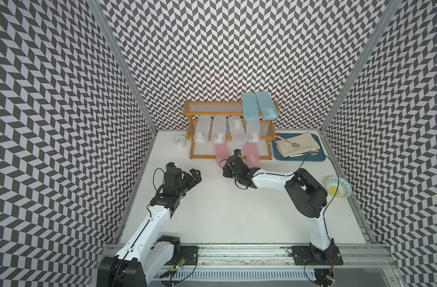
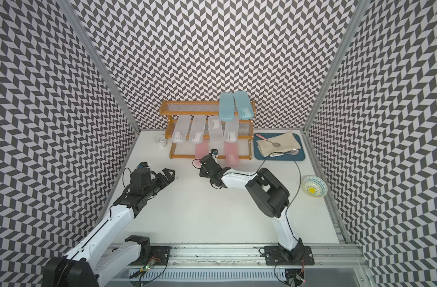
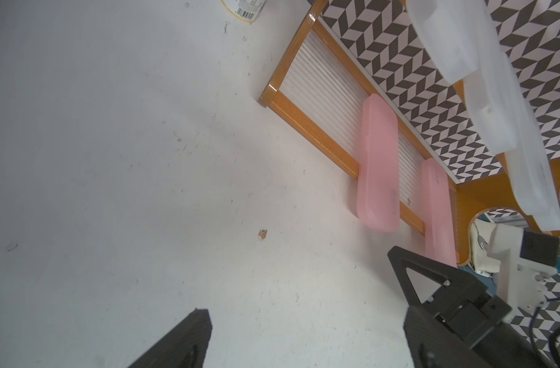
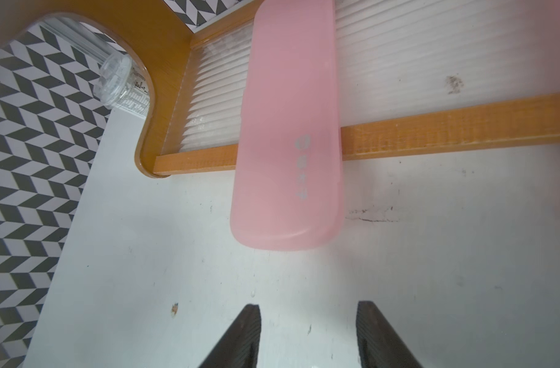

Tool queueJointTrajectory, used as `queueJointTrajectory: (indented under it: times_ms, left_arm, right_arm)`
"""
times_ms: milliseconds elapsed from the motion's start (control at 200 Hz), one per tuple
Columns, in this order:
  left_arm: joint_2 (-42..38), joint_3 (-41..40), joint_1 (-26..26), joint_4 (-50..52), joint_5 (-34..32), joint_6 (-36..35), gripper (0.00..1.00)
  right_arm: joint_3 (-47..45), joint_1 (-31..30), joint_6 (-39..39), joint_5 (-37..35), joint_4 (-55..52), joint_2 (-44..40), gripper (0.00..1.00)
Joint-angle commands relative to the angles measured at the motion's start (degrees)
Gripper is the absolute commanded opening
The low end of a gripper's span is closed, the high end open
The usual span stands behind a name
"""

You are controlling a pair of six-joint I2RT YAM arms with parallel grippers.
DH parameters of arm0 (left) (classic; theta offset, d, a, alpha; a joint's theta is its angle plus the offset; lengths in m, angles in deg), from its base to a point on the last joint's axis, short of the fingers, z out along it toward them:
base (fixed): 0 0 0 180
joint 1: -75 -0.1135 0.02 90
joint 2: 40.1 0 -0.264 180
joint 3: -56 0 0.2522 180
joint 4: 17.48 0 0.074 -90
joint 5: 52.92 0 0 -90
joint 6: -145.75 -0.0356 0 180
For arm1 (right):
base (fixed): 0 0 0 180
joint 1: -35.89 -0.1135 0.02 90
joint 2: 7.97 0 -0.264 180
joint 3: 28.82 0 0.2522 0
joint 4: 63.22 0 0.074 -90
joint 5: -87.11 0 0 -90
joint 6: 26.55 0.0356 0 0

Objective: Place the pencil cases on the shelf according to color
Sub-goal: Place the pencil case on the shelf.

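By my reading the sorting is all but finished: on the three-tier orange-brown wooden shelf (image 1: 205, 157) the two light blue plastic pencil cases (image 1: 250, 106) lie on the top tier, the four frosted white cases (image 1: 218, 129) on the middle tier, and the two translucent pink cases (image 1: 221, 154) on the bottom tier, their near ends overhanging the shelf's front rail; none is left on the white bench (image 1: 212, 211).

The right gripper (image 4: 307, 310) sits just before the shelf's front rail, aimed at one pink case (image 4: 288, 143), its fingers apart and empty; the left gripper (image 3: 300, 283) hangs over bare bench, farther from the shelf, fingers spread wide and holding nothing.

The next move, I judge, calls for moving the right gripper left along the shelf front to shift the left pink case to the left; a gentle push inward might seat those overhanging pink ends better.

In both top views the middle tier covers the pink cases' far ends and the right fingers are masked by their own wrist; in the right wrist view the other pink case is a blur at the edge; whether the overhanging ends touch the bench I cannot tell; the labels are too small to read.
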Motion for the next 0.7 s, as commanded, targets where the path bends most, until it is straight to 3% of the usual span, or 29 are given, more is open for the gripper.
queueJointTrajectory:
  times_ms: [0,315,446,606,696]
  left_arm:
    - [0.91,-0.67,-0.29,-1.53,0.82,-0.27,1.00]
    - [2.98,-0.88,-0.36,-1.45,0.37,-1.50,1.00]
    - [2.62,-0.75,-0.32,-0.41,-0.35,-1.59,1.00]
    - [0.20,-0.28,-0.28,0.61,-1.06,-1.06,1.00]
    - [-1.88,-0.31,0.19,0.89,-1.98,-1.02,0.99]
  right_arm:
    - [4.62,0.11,-1.23,1.45,2.53,3.34,0.52]
    - [13.77,0.55,-3.75,5.50,3.81,8.26,0.54]
    - [12.18,0.48,-3.53,6.41,1.86,6.65,0.57]
    - [2.33,0.55,-1.93,8.33,2.37,-0.16,0.79]
    - [-3.43,0.38,-1.91,11.42,3.48,-5.44,0.86]
